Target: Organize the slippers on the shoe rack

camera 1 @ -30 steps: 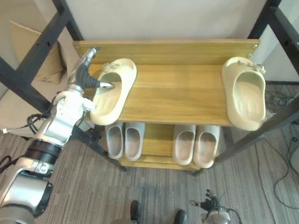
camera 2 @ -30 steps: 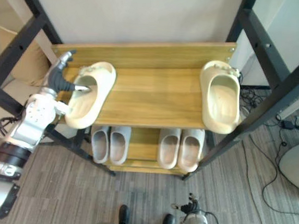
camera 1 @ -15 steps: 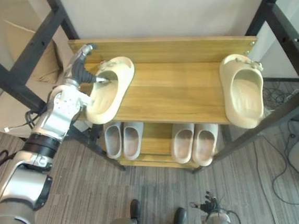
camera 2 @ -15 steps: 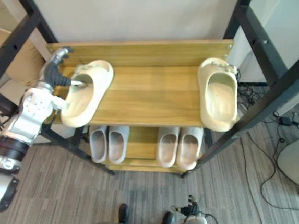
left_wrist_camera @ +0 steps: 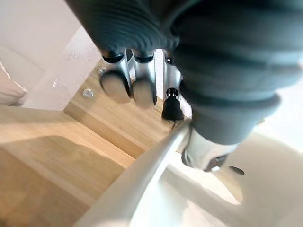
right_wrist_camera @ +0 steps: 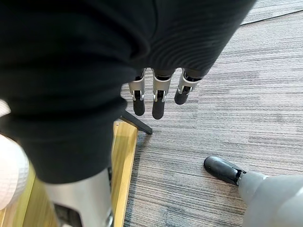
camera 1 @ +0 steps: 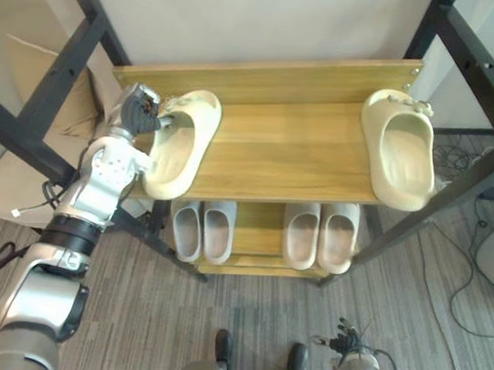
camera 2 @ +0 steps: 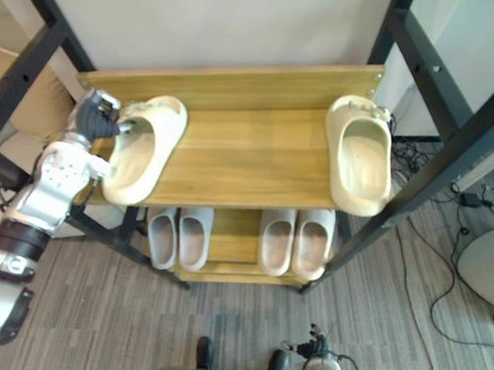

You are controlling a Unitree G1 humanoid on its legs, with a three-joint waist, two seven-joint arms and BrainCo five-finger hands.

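Note:
A cream slipper [camera 1: 177, 149] lies at the left end of the wooden shoe rack's top shelf [camera 1: 285, 149], heel hanging over the front edge. My left hand [camera 1: 135, 113] is at its outer side near the toe, with the fingers [left_wrist_camera: 117, 85] curled and the thumb against the slipper's rim [left_wrist_camera: 142, 184], pinching it. The matching cream slipper [camera 1: 401, 159] lies at the shelf's right end, also overhanging the front. My right hand [right_wrist_camera: 156, 99] hangs low over the carpet with straight fingers and holds nothing.
Two pairs of pale slippers [camera 1: 204, 231] [camera 1: 325, 235] stand on the lower shelf. Black metal frame bars [camera 1: 66, 74] [camera 1: 474, 58] cross both sides of the rack. A cushioned seat [camera 1: 19, 174] is at the left, and cables [camera 1: 471, 291] lie on the carpet at the right.
My left hand's fingers have gone from stretched out to curled beside the left slipper's rim. The slipper has not shifted on the shelf. The right hand has not moved.

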